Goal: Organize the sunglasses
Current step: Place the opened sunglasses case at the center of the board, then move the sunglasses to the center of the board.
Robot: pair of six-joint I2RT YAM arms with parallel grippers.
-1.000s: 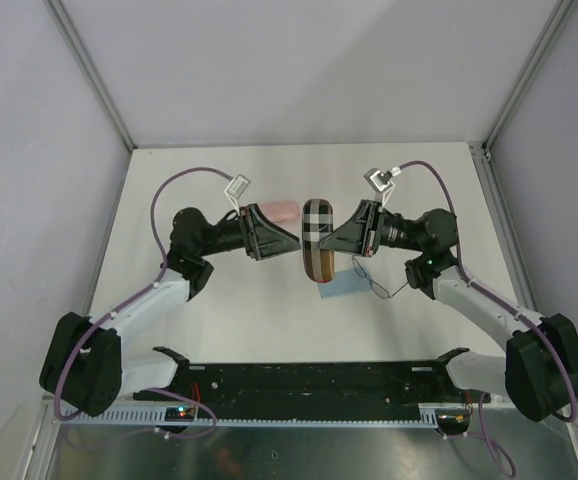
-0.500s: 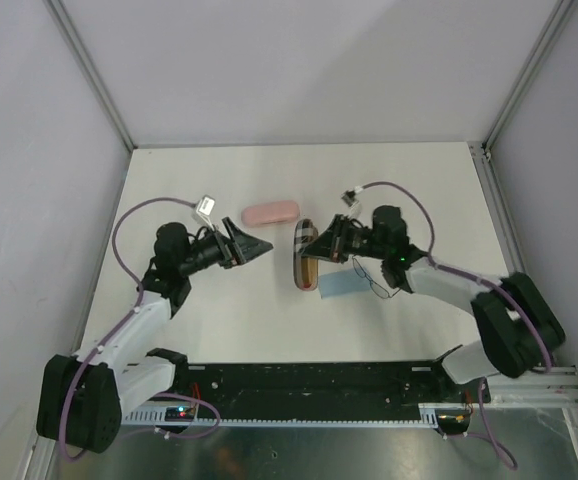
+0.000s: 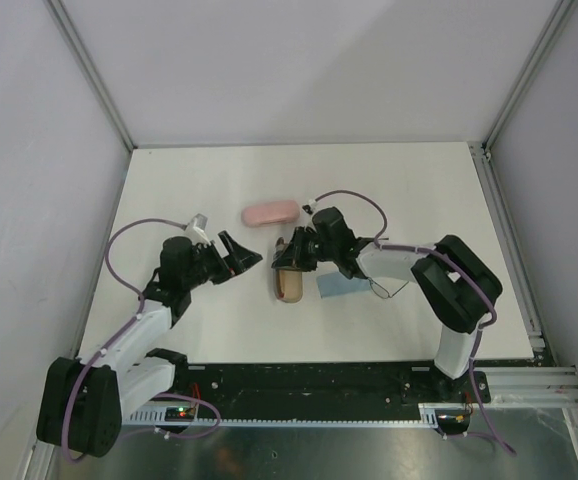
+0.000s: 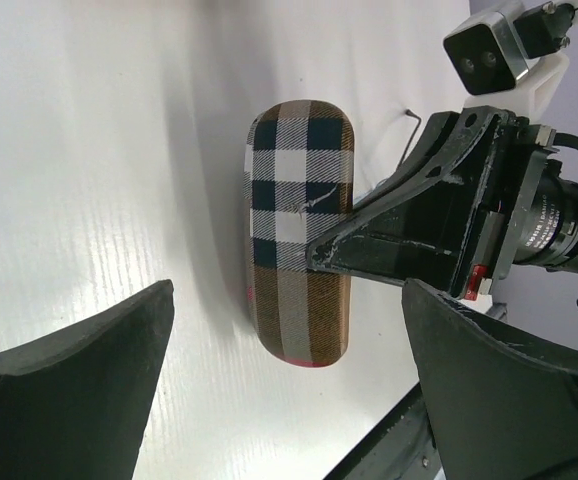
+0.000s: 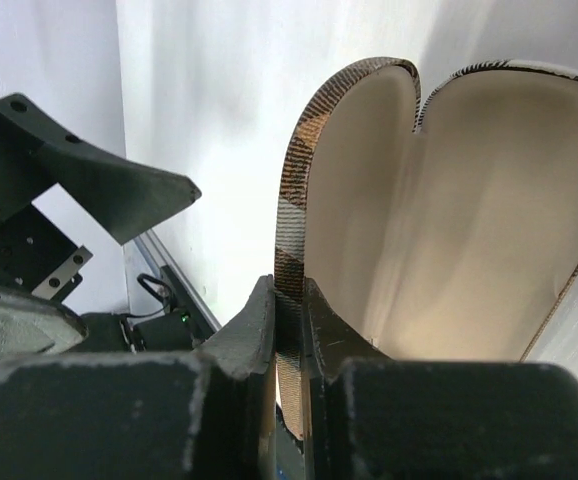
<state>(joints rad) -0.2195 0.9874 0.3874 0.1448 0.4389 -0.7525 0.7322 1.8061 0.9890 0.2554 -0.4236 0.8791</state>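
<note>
While the left gripper (image 3: 241, 256) hovers over the counter (image 3: 169, 190) with its jaws spread wide and empty, a pink case (image 3: 271, 213) lies just beyond it. At centre the checked case (image 4: 299, 230) is open, cream lining showing, and the right gripper (image 3: 291, 260) has its jaws pinching one shell's rim. A blue cloth (image 3: 337, 287) lies just right of the case. The wire sunglasses (image 3: 384, 292) show partly beneath the right forearm, beside the cloth.

Left gripper (image 3: 243, 256), jaws wide apart, sits left of the checkered case (image 3: 291, 286); right gripper (image 3: 289, 257) jaws pinch its raised lid.
</note>
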